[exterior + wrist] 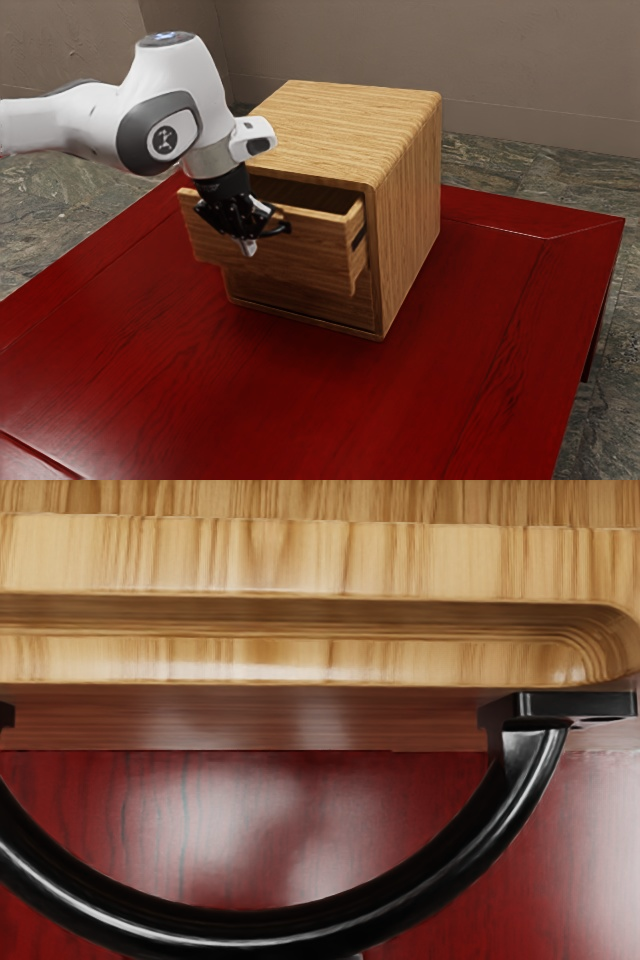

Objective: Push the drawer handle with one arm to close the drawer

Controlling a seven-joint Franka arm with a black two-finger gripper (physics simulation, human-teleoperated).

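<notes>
- The light-brown wooden drawer (325, 250) stands pulled out from the front of the box-shaped wooden cabinet (405, 210), on the glossy red wooden table (440, 380).
- The black two-finger gripper (248, 244) points downward at the drawer's front; whether it is spread or closed cannot be told.
- The curved, glossy black handle (240, 932) bows outward from the drawer front.

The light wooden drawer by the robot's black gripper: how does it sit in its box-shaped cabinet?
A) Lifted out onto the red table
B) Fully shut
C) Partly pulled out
C: the light wooden drawer juts out past the front of the box-shaped wooden cabinet, and part of its hollow inside can be seen from above.
</notes>
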